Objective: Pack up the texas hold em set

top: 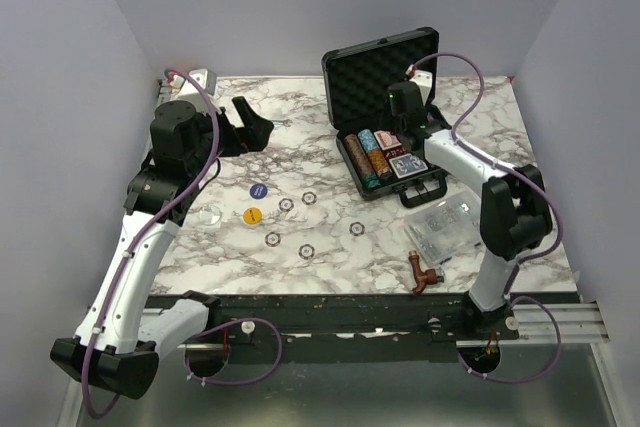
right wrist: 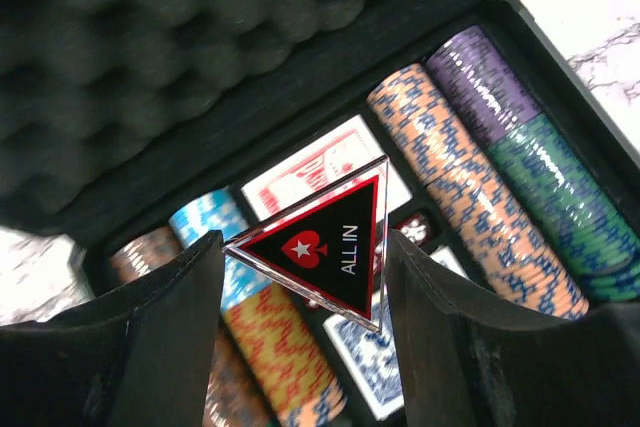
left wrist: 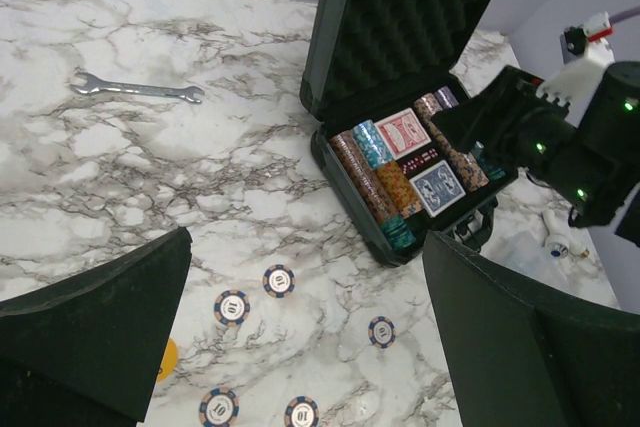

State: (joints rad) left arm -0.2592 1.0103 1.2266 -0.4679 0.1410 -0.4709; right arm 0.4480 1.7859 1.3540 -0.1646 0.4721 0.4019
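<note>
Counted on the table [top: 300,147]:

- One case [top: 370,72], open, lid tilted back, foam lining exposed, at the far right.
- Inside the case: four chip rows [right wrist: 470,187], lying side by side, two rows per side.
- Between the rows: two decks, namely one red deck [left wrist: 403,133] and one blue deck [left wrist: 438,187].
- Loose on the marble, left of the case and well apart from it: five striped chips [top: 310,197], flat, spread out, none touching another.
- Left of those chips: one blue disc [top: 258,189] and one yellow disc [top: 253,214], near each other.
- One clear box [top: 440,230], just in front of the case.
- One brown fitting [top: 420,272], at the near edge.
- One wrench [left wrist: 140,89], at the far left, partly hidden by the left claw in the top view.

Right claw [right wrist: 305,242]:

- Positioned over the open case.
- Jaws part closed, clamped on one triangular plaque [right wrist: 320,257], black with a red border, marked ALL IN.
- Plaque pinched by its edges between both fingers [right wrist: 160,337], above the chip rows and decks.
- Contact with the contents below: cannot tell.

Left claw [top: 252,122]:

- Jaws at full spread, released.
- Nothing between them, nothing touched.
- Hovering above the far left of the table, pointed toward the case.
</note>
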